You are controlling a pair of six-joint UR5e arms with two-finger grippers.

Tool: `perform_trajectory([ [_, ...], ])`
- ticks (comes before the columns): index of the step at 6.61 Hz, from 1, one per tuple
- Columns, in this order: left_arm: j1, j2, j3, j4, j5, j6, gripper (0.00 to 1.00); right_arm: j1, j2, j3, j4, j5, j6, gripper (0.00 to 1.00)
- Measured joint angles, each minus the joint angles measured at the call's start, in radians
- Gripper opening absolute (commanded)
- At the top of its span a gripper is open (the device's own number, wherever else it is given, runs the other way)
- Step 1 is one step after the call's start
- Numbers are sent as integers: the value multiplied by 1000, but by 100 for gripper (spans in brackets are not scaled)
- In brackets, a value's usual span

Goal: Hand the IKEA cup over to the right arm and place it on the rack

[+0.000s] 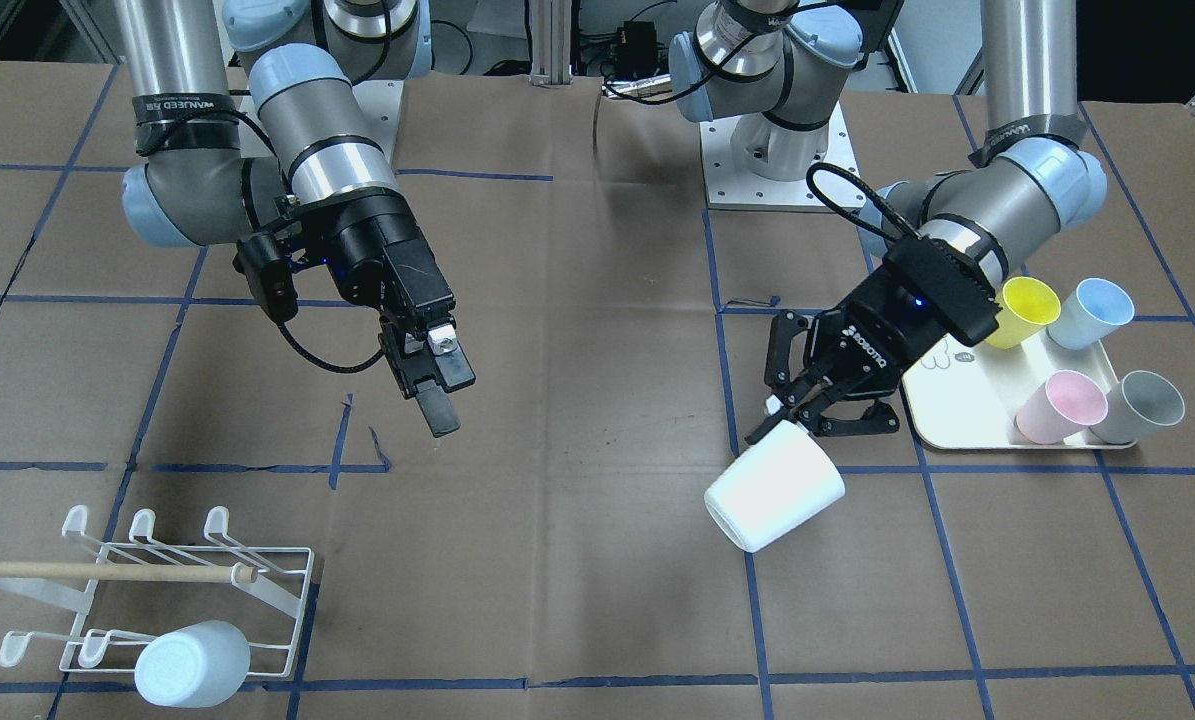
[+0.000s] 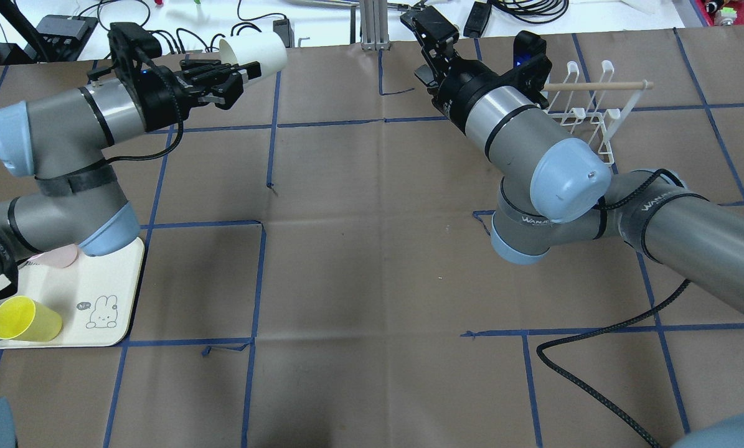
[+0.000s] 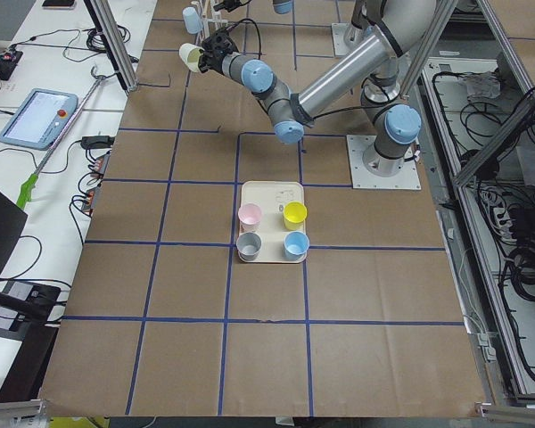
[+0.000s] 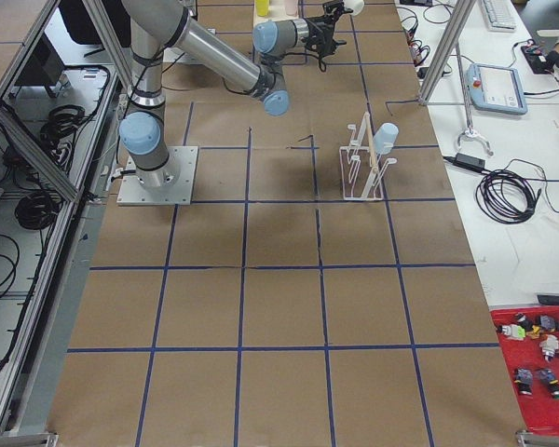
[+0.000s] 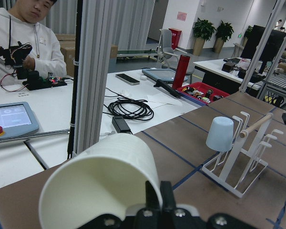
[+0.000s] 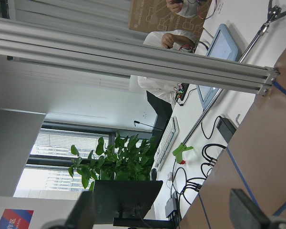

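I see the white cup (image 1: 775,490) gripped by the left gripper (image 1: 787,415), whose fingers (image 1: 807,385) are clenched on the cup's wall at one end. It is held tilted, off the table (image 1: 577,560), and in the left wrist view its open mouth (image 5: 93,191) faces the camera. The right gripper (image 1: 439,388) hangs in the air well apart from it across the middle of the table. In my right wrist view its two fingers (image 6: 245,214) stand wide apart with nothing between them, so it is released and empty. The rack (image 1: 187,590) stands near the table edge on the right arm's side, with the wooden rod (image 1: 107,571) lying across it. A pale blue cup (image 1: 194,663) already sits mouth-down on one of the prongs. Just beside the left gripper, on the other side from the rack, is the cream tray (image 1: 957,410). It carries four cups standing upright: yellow (image 1: 1022,312), light blue (image 1: 1090,312), pink (image 1: 1062,405) and grey (image 1: 1139,407). Beyond the table, my left wrist view shows a person in a white top (image 5: 19,43) at a bench, handling some small electronics.
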Motion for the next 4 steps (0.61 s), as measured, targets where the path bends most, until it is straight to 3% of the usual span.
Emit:
perform_trajectory([
  [2, -64, 7, -100, 215, 7, -160, 2, 0, -1, 0, 1, 1, -1, 100],
  [4, -171, 7, -125, 271, 14, -181, 3, 0, 0, 0, 1, 0, -1, 100],
])
